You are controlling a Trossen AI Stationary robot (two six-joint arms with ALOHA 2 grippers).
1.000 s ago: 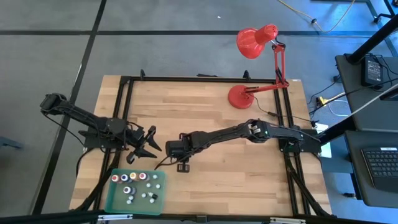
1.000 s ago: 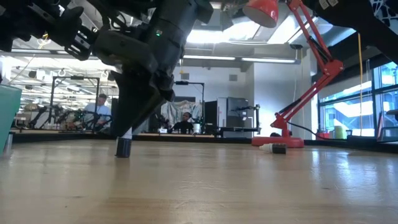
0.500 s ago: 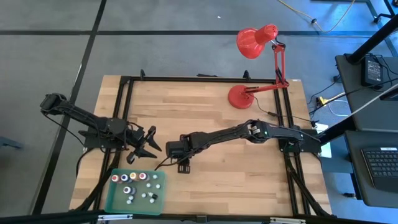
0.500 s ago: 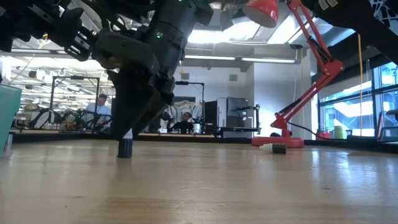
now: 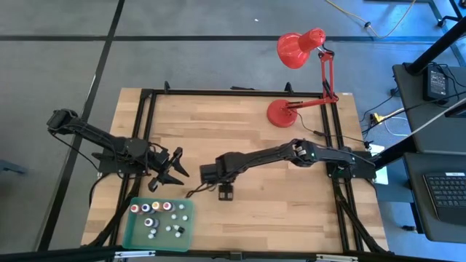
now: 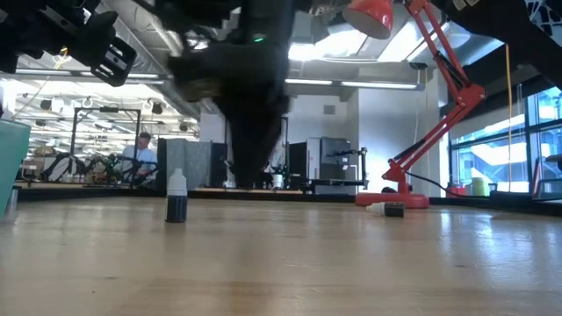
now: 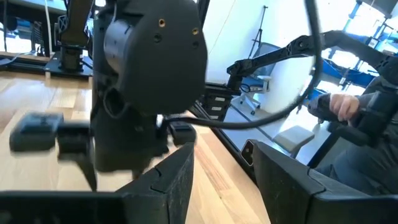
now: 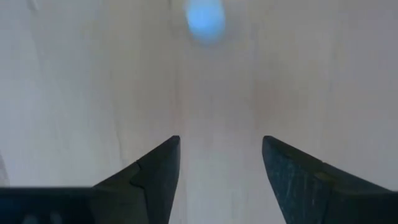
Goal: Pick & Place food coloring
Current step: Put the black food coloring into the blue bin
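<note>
Low view is showing the dark food coloring bottle (image 6: 176, 197) standing on the table; our right gripper (image 8: 219, 163), fingers parted and empty, is needing another bottle from the tray (image 5: 186, 234).

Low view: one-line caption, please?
Dark food-coloring bottle stands on the table; open right gripper hangs beside it.
</note>
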